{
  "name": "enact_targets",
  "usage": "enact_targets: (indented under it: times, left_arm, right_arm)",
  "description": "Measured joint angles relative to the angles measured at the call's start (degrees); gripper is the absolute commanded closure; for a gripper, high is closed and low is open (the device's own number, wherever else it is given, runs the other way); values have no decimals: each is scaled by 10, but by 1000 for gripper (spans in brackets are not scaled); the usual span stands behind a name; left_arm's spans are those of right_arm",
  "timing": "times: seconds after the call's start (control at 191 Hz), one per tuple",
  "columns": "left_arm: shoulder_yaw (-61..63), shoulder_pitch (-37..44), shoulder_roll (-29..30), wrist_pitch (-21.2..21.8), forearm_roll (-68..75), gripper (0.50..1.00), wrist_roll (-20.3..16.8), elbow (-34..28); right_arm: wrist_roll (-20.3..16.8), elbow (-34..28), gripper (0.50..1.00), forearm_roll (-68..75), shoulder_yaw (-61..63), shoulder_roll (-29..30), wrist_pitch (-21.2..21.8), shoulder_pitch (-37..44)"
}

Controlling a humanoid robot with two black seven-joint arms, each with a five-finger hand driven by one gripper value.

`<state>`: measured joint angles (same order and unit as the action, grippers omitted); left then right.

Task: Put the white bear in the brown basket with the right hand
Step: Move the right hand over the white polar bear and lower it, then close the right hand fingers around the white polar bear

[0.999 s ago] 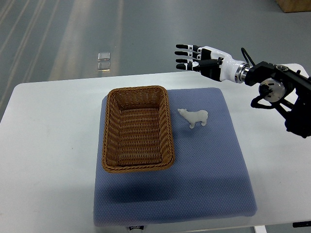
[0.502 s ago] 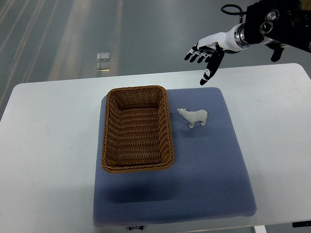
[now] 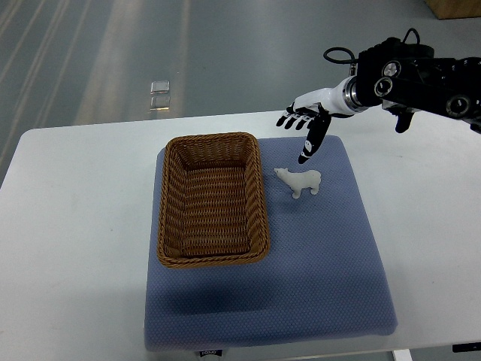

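A small white bear (image 3: 300, 181) stands on the blue mat (image 3: 316, 256), just right of the brown wicker basket (image 3: 213, 199). The basket holds nothing. My right hand (image 3: 302, 129) hangs above and slightly behind the bear, its fingers spread and pointing down-left, with nothing in them. Its black forearm (image 3: 409, 75) comes in from the upper right. There is a gap between the fingertips and the bear. The left arm is out of view.
The mat lies on a white table (image 3: 75, 226) whose far edge runs just behind the basket. Beyond the table is grey floor with a small pale object (image 3: 160, 95) on it.
The right hand has swung from palm-level and pointing left to angled downward, then dropped and moved left toward the bear. The bear and basket have stayed put.
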<state>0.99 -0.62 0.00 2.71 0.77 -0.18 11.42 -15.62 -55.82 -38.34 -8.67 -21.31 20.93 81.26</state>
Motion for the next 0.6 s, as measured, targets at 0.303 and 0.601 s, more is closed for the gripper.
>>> enact_targets:
  times: [0.303,0.601]
  left_arm:
    - [0,0,0,0,0,500,0,0]
    - [0,0,0,0,0,500,0,-1]
  right_arm:
    - [2,0,597,-8,8,13,-34,-48]
    - [3,1,650,-26,8,18,-55,-79]
